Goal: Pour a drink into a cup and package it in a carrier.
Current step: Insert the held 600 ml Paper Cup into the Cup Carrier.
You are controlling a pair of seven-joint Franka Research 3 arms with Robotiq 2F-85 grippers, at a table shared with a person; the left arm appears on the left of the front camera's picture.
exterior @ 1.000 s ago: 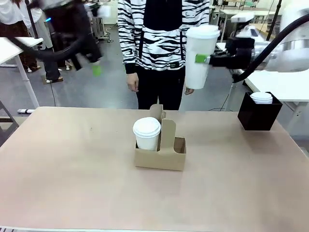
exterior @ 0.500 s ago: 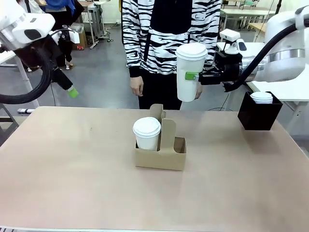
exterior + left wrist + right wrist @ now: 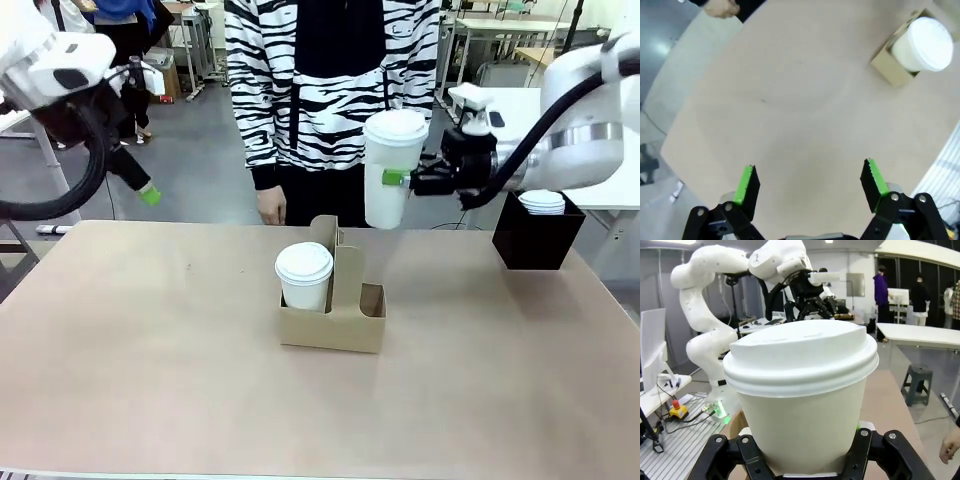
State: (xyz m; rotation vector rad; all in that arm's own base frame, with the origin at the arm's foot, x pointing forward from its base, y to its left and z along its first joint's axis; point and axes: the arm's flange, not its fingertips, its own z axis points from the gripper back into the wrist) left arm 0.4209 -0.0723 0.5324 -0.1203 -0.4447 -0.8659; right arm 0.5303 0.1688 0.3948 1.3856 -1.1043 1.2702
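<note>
Right gripper (image 3: 405,180) clamps a lidded white paper cup (image 3: 391,170) above the brown cardboard carrier (image 3: 335,310).
Left gripper (image 3: 809,182) hangs with fingers apart.

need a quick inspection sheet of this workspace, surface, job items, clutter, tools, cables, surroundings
surface: tan table, flat, no spills seen
job's things: brown carrier near the table's middle, one lidded white cup seated in its left slot, right slot open; second lidded cup held in the air above and behind the carrier
clutter: black box at the far right, a white stack inside it
tools: right tool shut on the second cup's side; left tool open, holding nothing, high over the table's left
cables: black hoses along both arms, off the table
surroundings: person in a striped top at the far edge, hand hanging by the side
</note>
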